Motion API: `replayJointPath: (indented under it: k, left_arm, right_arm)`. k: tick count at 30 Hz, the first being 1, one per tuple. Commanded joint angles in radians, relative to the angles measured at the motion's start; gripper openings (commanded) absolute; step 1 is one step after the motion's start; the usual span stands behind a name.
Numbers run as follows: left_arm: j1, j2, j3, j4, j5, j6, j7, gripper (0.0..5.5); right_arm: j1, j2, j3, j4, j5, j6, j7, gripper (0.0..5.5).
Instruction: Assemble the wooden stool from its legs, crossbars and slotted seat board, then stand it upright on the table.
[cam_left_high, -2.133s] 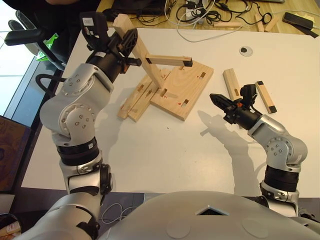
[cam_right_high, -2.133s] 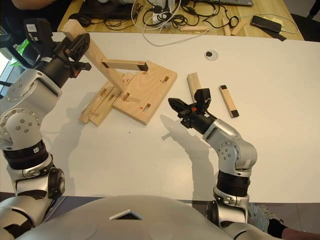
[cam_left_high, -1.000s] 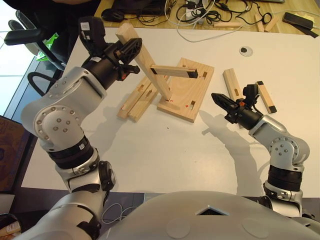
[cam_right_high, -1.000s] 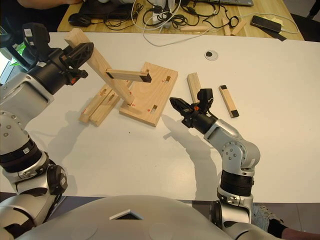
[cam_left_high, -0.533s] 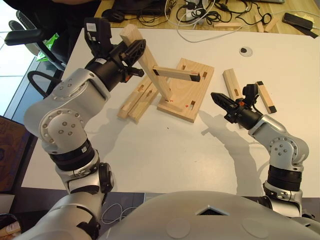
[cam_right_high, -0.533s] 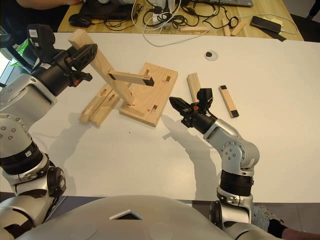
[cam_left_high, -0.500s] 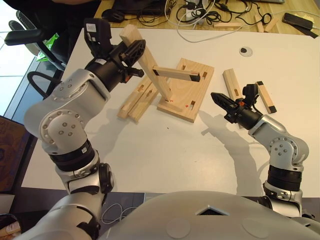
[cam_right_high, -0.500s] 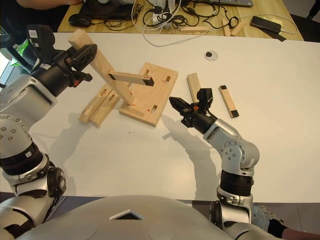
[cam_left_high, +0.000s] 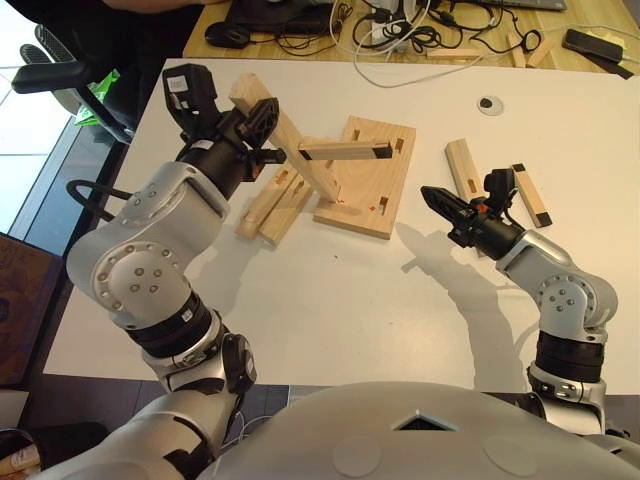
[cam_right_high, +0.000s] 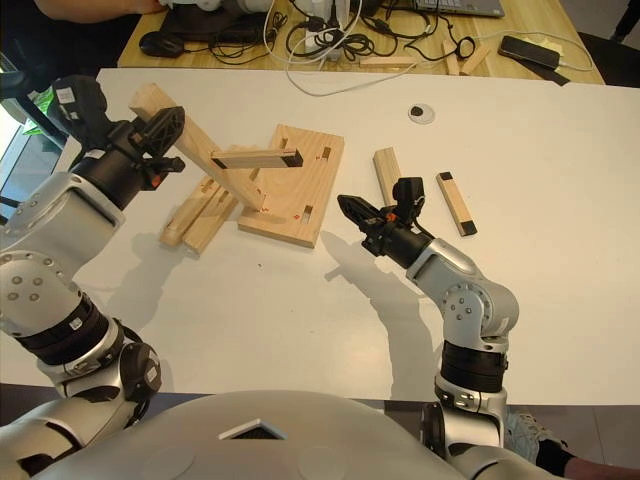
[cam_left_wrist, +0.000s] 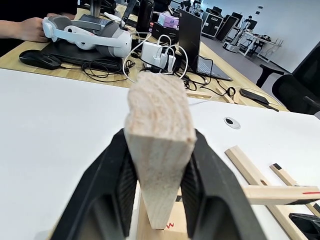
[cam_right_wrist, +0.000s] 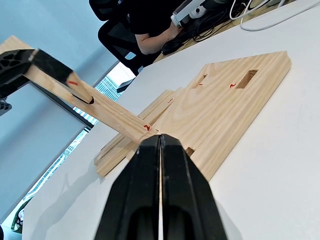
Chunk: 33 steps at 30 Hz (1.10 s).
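Observation:
My left gripper (cam_left_high: 258, 118) is shut on the upper end of a wooden leg (cam_left_high: 290, 150) that leans over the table. The leg's lower end meets the slotted seat board (cam_left_high: 365, 175) near its front left corner. A crossbar (cam_left_high: 340, 150) with a dark tip sticks out sideways from the leg. In the left wrist view the fingers (cam_left_wrist: 117, 175) clamp the leg's end grain (cam_left_wrist: 160, 115). Two more legs (cam_left_high: 268, 200) lie side by side left of the board. My right gripper (cam_left_high: 432, 195) hovers shut and empty just right of the board (cam_right_wrist: 235, 100).
Two loose wooden pieces (cam_left_high: 462, 168) (cam_left_high: 532, 193) lie behind my right gripper. A small white disc with a dark spot (cam_left_high: 491, 102) sits near the far edge, right of center. Cables and devices (cam_left_high: 400, 25) crowd the desk beyond the table's far edge. The near half of the white table (cam_left_high: 300, 300) is bare.
My left arm has tilted the held leg lower and shifted left; the board has turned and slid slightly left with it. The right arm has stayed put.

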<state>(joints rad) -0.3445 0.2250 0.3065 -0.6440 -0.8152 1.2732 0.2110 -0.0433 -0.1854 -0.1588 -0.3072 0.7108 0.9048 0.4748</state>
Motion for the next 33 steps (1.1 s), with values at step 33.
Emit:
replayJointPath:
  k: [33]
  left_arm:
    - [-0.032, -0.112, -0.134, 0.011, 0.144, -0.077, -0.116, 2.77]
  right_arm:
    - [-0.018, -0.019, 0.023, 0.019, 0.061, 0.000, -0.019, 0.00]
